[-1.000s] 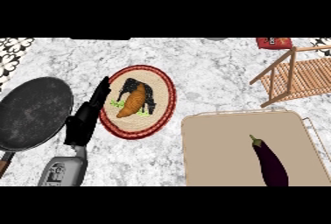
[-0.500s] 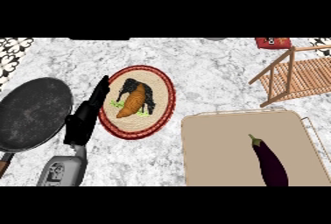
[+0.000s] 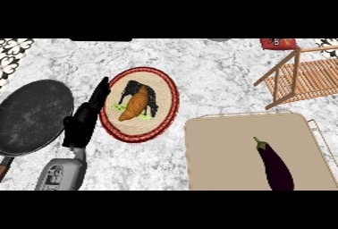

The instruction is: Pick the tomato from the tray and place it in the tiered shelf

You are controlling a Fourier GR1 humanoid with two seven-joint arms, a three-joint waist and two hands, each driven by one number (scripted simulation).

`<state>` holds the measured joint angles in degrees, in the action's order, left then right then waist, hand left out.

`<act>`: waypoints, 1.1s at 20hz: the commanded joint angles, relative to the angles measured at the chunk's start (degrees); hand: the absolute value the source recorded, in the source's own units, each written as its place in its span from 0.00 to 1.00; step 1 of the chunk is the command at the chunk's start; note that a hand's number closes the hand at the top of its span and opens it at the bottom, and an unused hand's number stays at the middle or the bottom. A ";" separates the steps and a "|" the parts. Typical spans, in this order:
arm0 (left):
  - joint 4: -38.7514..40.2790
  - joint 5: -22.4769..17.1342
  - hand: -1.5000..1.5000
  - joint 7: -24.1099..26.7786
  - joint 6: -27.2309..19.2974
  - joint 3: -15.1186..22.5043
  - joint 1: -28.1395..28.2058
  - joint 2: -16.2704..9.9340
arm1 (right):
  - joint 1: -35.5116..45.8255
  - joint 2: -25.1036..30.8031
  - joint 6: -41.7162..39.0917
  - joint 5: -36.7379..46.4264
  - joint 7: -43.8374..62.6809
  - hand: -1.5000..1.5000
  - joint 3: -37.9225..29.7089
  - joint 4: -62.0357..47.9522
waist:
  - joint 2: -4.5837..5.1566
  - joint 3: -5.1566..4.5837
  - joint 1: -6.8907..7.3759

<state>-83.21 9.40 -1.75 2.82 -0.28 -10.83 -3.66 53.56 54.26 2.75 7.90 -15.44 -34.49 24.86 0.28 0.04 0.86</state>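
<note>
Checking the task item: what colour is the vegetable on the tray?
Dark purple, an eggplant with a green stem; head view.

Kitchen: marble counter (image 3: 198, 67) w/ frying pan (image 3: 33, 116), food plate (image 3: 165, 85), tray (image 3: 224, 156), wooden shelf (image 3: 307, 82)

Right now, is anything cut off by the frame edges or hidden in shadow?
Head view: even light, no glare; the eggplant and tray run off the lower edge, the wooden shelf off the right, the pan off the left; the left hand partly overlaps the plate.

Purple eggplant (image 3: 275, 167) — flat on tray (image 3: 218, 156)
</note>
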 commanded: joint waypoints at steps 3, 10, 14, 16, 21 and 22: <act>1.42 1.01 0.50 4.45 -0.44 1.27 2.68 1.03 | 4.00 4.64 -2.63 -7.51 6.16 0.00 -6.76 -1.13 | -0.14 -0.04 -0.36; -0.22 -0.03 0.50 1.92 0.70 -0.12 2.34 -0.77 | -0.16 17.69 -4.59 -10.30 13.85 0.00 -11.55 -7.77 | 0.06 0.07 -0.45; -2.79 -0.90 0.50 -0.91 0.64 -0.57 1.36 -0.65 | -6.00 21.18 -10.11 -10.04 15.19 0.00 -11.74 -12.62 | 0.25 0.22 -0.23; -0.97 0.62 0.50 1.53 -0.58 0.39 2.37 0.32 | -10.27 23.97 -14.96 -10.18 14.92 0.00 -12.23 -14.44 | 0.28 0.31 -1.16; -1.44 -1.38 0.50 -0.96 0.70 -1.17 0.83 -0.58 | -18.64 25.88 -20.60 -10.24 9.36 0.00 -13.08 -16.60 | 0.43 0.51 -1.36; -3.06 -0.31 0.50 -0.71 -0.32 -0.72 2.75 -0.52 | -21.96 26.89 -22.47 -11.60 7.06 0.00 -14.88 -18.14 | 0.04 0.57 -2.20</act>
<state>-85.31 9.31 -2.06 2.53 -0.33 -8.57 -3.54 38.49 79.09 -15.21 -2.82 -4.33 -47.76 9.24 0.45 0.45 -0.59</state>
